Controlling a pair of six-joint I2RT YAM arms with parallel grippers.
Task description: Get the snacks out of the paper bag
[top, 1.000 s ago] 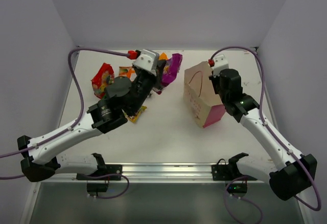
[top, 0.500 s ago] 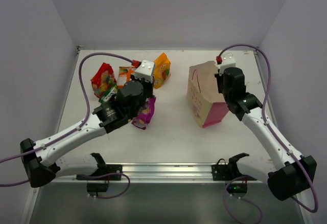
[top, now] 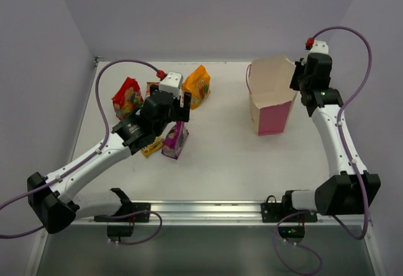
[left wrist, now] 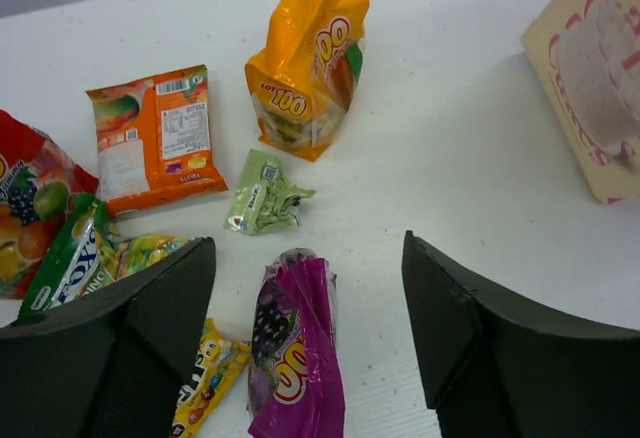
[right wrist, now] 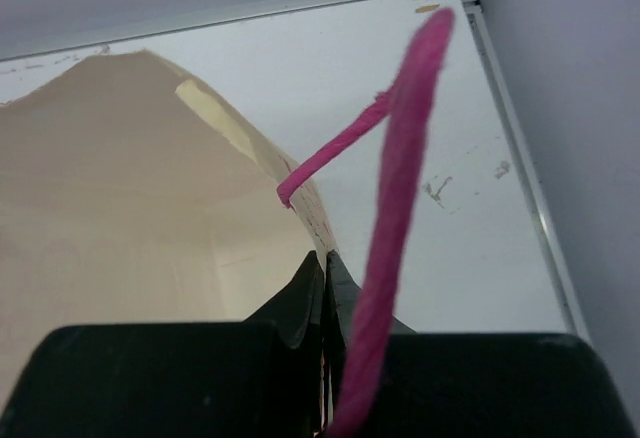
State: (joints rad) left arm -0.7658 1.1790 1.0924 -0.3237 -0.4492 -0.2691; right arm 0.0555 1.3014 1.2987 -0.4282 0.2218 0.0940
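The paper bag (top: 274, 117) stands upright at the back right, mouth open, its inside (right wrist: 120, 208) cream and bare as far as it shows. My right gripper (top: 296, 79) is shut on the bag's rim (right wrist: 322, 238), beside a pink cord handle (right wrist: 400, 198). Left of centre my left gripper (top: 179, 108) hangs open over a purple snack packet (left wrist: 295, 348) lying flat. Around it lie a tall orange packet (left wrist: 310, 63), a flat orange one (left wrist: 160, 138), a tiny pale green one (left wrist: 265, 195), a red one (left wrist: 30, 208), a green-yellow one (left wrist: 85, 258) and a yellow bar (left wrist: 205, 383).
Grey walls close in the white table (top: 220, 156) on the left, back and right. A metal rail (top: 208, 210) with the arm bases runs along the near edge. Purple cables (top: 101, 109) loop above both arms.
My left gripper swung toward the near side, opened and let the purple packet drop onto the table. My right gripper carried the bag toward the back right, and it now stands upright.
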